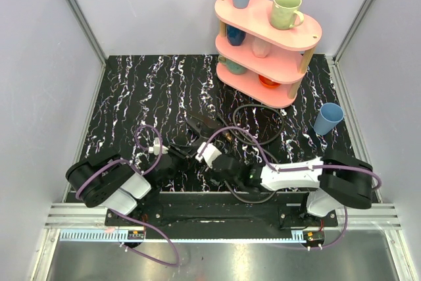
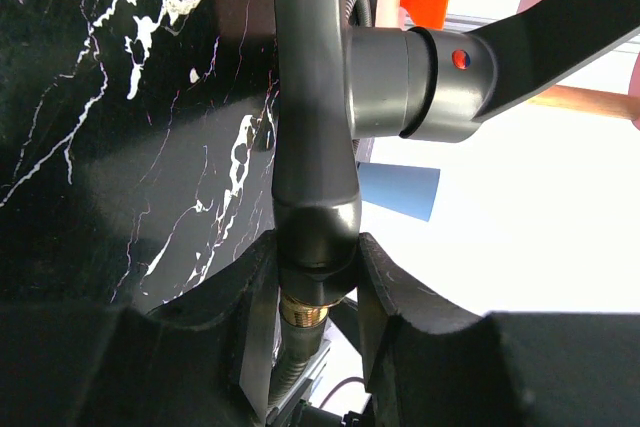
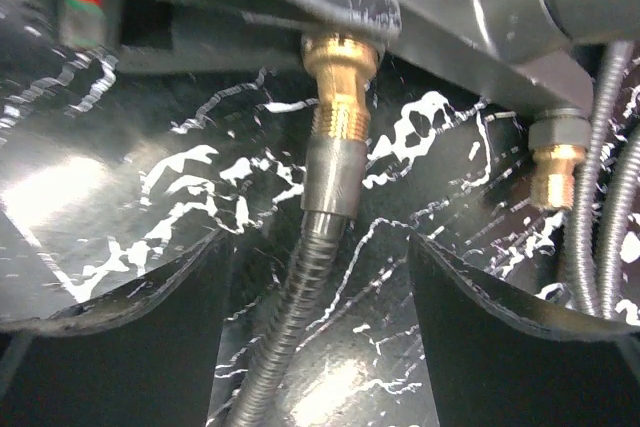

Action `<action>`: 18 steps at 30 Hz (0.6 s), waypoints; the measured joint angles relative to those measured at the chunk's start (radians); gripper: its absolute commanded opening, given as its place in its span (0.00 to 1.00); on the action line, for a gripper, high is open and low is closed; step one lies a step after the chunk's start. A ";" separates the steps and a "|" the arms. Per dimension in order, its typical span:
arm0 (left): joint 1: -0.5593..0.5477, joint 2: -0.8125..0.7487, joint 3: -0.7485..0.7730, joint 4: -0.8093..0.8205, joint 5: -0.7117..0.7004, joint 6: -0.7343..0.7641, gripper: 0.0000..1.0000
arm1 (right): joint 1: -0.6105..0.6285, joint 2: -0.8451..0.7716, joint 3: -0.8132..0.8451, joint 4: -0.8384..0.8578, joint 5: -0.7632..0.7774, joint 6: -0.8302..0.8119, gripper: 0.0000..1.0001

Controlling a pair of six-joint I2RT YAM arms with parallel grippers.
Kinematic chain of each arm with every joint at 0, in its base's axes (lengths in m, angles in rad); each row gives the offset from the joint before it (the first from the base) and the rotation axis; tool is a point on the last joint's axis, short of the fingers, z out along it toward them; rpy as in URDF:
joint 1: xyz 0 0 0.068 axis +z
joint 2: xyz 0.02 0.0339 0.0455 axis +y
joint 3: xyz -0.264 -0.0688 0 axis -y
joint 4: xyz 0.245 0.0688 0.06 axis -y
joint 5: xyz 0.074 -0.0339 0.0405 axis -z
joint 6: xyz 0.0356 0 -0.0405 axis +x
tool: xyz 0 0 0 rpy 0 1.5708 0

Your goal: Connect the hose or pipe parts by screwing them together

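My left gripper (image 2: 315, 257) is shut on the lower end of a dark grey angular pipe piece (image 2: 315, 127). Just below its fingers a brass threaded fitting (image 2: 308, 309) joins that piece to a ribbed hose. In the right wrist view a ribbed hose (image 3: 300, 297) runs up between the spread fingers of my open right gripper (image 3: 318, 247) without touching them. It ends in a brass fitting (image 3: 340, 87) at the dark piece. A second brass fitting (image 3: 555, 172) with no hose attached sits to the right. In the top view the hose loops (image 1: 263, 115) behind both grippers at mid-table.
A pink three-tier shelf (image 1: 266, 37) with cups and a green mug (image 1: 286, 10) stands at the back right. A blue cup (image 1: 327, 118) lies on the black marbled table (image 1: 131, 97) at the right. Purple cables (image 1: 141, 137) arc beside the left arm.
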 measured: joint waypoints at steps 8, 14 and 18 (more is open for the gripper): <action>0.000 -0.029 0.000 -0.004 0.000 0.000 0.00 | 0.050 0.128 0.012 0.021 0.228 -0.053 0.69; -0.005 -0.049 0.000 -0.004 0.000 0.000 0.00 | 0.064 0.180 0.053 0.070 0.292 -0.077 0.67; -0.014 -0.052 0.000 -0.003 -0.001 0.000 0.00 | 0.072 0.215 0.088 0.095 0.318 -0.094 0.31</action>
